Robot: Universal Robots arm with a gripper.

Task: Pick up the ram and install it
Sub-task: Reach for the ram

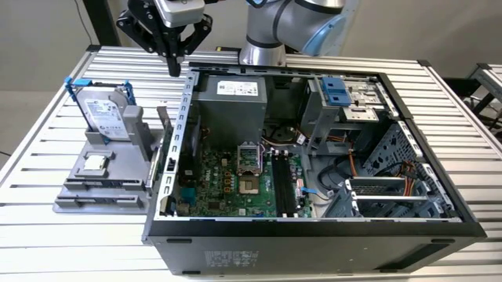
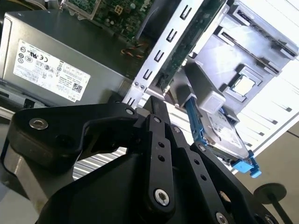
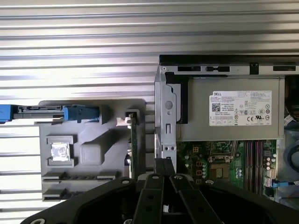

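The end effector (image 1: 174, 66) hangs in the air above the slatted metal bench (image 1: 47, 235), over the far corner of the open computer case (image 1: 314, 226) on the exterior view's left. Its two black fingers are drawn together at the tips with nothing between them, as both wrist views also show (image 3: 163, 164) (image 2: 153, 100). An expansion card, a thin dark green board, stands on its long edge in a slot of the grey holder (image 1: 94, 176), just beside the outer wall of the case and well below the fingertips, apart from them. In the first wrist view the card (image 3: 133, 140) shows edge-on as a narrow strip between the holder (image 3: 93, 140) and the case wall. The same holder carries a silver hard drive in a blue frame (image 1: 106, 114) standing upright, and a small square processor chip (image 1: 96, 163) lying flat in a recess. Inside the case the green motherboard (image 1: 227, 188) lies open, with its black memory slots (image 1: 286, 188) alongside the processor socket and the grey power supply (image 1: 231, 108) beyond it.
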